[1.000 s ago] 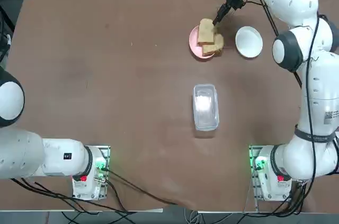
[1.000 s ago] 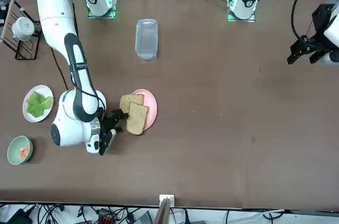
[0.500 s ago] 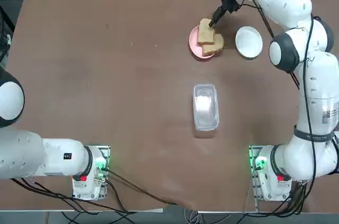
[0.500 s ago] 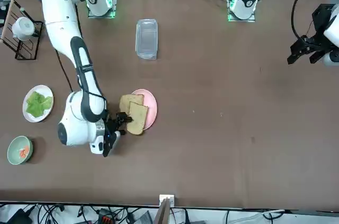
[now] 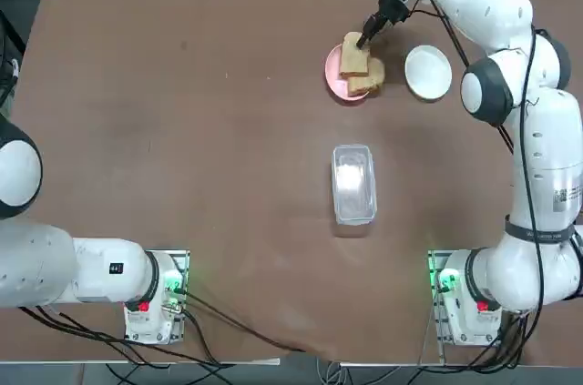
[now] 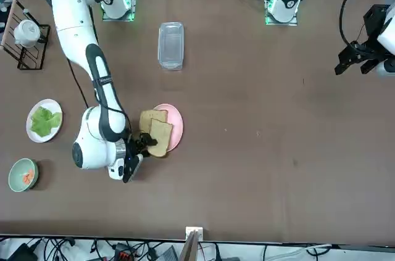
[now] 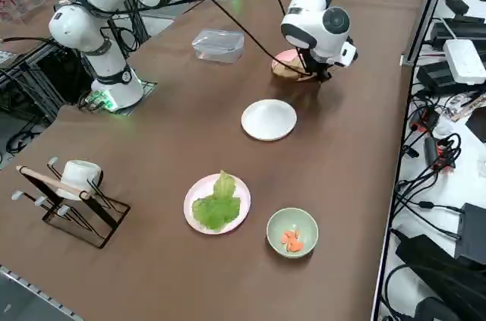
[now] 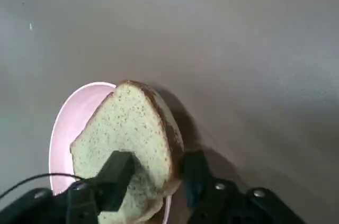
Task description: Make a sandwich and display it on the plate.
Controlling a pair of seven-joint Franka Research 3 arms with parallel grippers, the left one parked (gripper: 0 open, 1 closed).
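Two tan bread slices [image 5: 356, 55] [image 6: 159, 137] lie overlapping on the pink plate [image 5: 335, 75], with no lettuce between them. My right gripper [image 5: 363, 39] [image 6: 144, 143] [image 8: 153, 163] is low at the far edge of that plate. It is open, with its fingers [image 8: 115, 170] on either side of the upper slice [image 8: 127, 136]. The empty white plate [image 5: 427, 71] [image 7: 269, 119] sits just right of the pink one. Green lettuce [image 7: 217, 206] [image 6: 44, 121] lies on a second white plate further right, outside the top view.
A clear lidded container [image 5: 353, 183] [image 6: 171, 45] lies mid-table. A small green bowl [image 7: 291, 233] [image 6: 23, 174] with orange bits sits by the lettuce plate. A wire rack with a white mug [image 7: 76, 188] stands near my right arm's base.
My right arm has moved only a little at the pink plate, bringing the gripper slightly lower at the bread. The slices have barely shifted.
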